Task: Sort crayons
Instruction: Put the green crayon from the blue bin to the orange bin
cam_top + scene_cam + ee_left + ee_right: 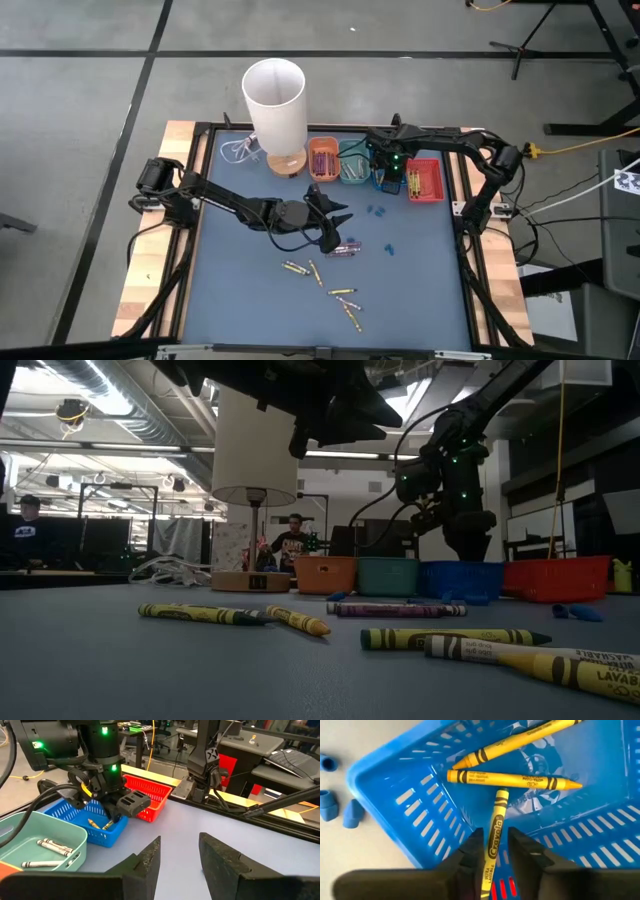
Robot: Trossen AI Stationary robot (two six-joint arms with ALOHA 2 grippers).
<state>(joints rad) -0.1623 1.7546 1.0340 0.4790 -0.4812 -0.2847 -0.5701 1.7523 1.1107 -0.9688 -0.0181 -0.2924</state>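
Observation:
My right gripper [496,852] points down into the blue basket [395,795], open, with a yellow crayon [496,827] standing tilted between its fingers. That crayon's tip rests on one of two yellow crayons [515,779] lying in the basket. My left gripper [180,855] hangs open and bare over the mat's middle [335,228]. Several yellow crayons [342,291] and a purple crayon [345,247] lie on the blue mat. Pale crayons [50,847] lie in the teal tray. My right gripper has the yellow crayon's upper part [492,852] between its two fingers, which come from above along the crayon. A thin dark slit shows on each side of it, and I cannot tell whether a finger touches it. Its lower tip [502,794] rests on a crayon in the basket.
Orange [322,158], teal [352,165], blue [388,182] and red [425,180] trays stand in a row at the mat's far edge. A white lamp [274,105] on a wooden base stands just left of them. Small blue bits [375,212] lie on the mat.

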